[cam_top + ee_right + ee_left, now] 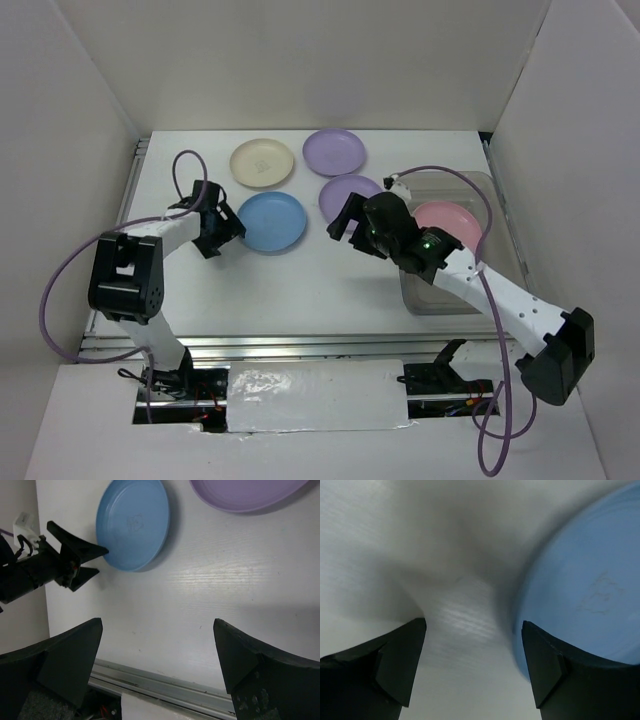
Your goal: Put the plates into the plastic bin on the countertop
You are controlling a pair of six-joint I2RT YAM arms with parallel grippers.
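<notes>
The blue plate (272, 222) (585, 590) (132, 522) lies flat on the white countertop (300, 290). My left gripper (225, 232) (474, 627) (94, 562) is open at its left rim: one finger is over the plate's edge, the other over the bare surface. A cream plate (262, 162) and a lilac plate (335, 152) lie at the back. A second lilac plate (352, 192) (245, 492) lies beside my right gripper (348, 226) (157, 630), which hangs open and empty over the countertop. A pink plate (448, 220) rests inside the plastic bin (488, 195) on the right.
White walls enclose the countertop on three sides. A metal rail (300, 343) (175, 685) runs along the near edge. The right arm's forearm (470, 275) crosses above the bin's near half.
</notes>
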